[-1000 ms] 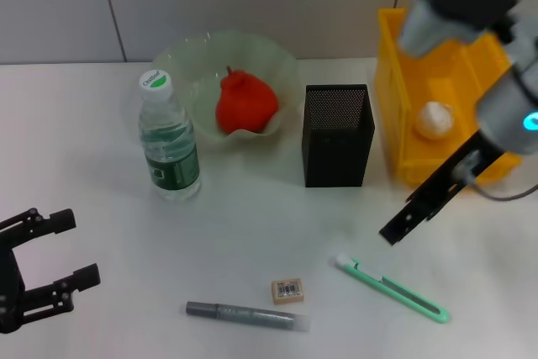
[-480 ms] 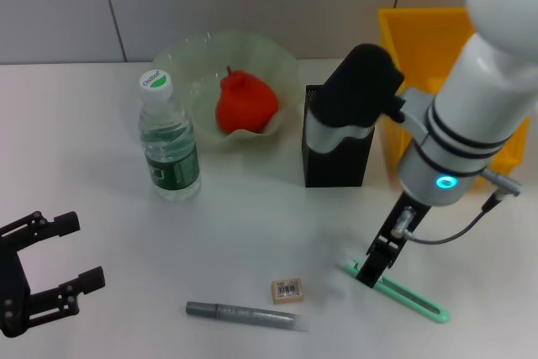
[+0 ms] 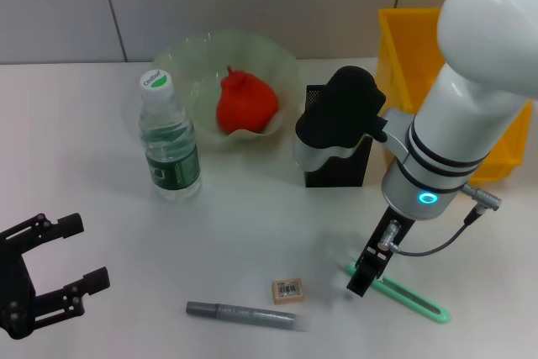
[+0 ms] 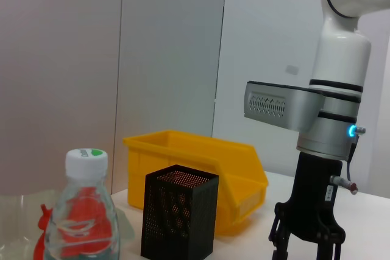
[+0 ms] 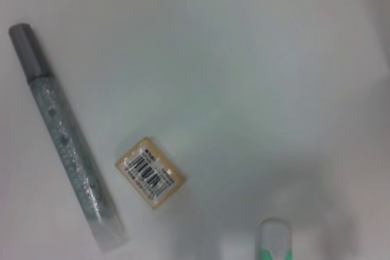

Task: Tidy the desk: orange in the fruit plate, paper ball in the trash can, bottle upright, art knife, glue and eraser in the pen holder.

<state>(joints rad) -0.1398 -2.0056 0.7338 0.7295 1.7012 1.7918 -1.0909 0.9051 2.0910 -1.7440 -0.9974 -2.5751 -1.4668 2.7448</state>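
White table [image 3: 252, 224] scene: right end effector [image 3: 363, 279], spread unclear, hangs over the art knife [image 3: 403, 293] end, apparently lining up a pick for the pen holder [image 3: 338, 136]; left end effector [image 3: 59, 271] parked, fingers spread.
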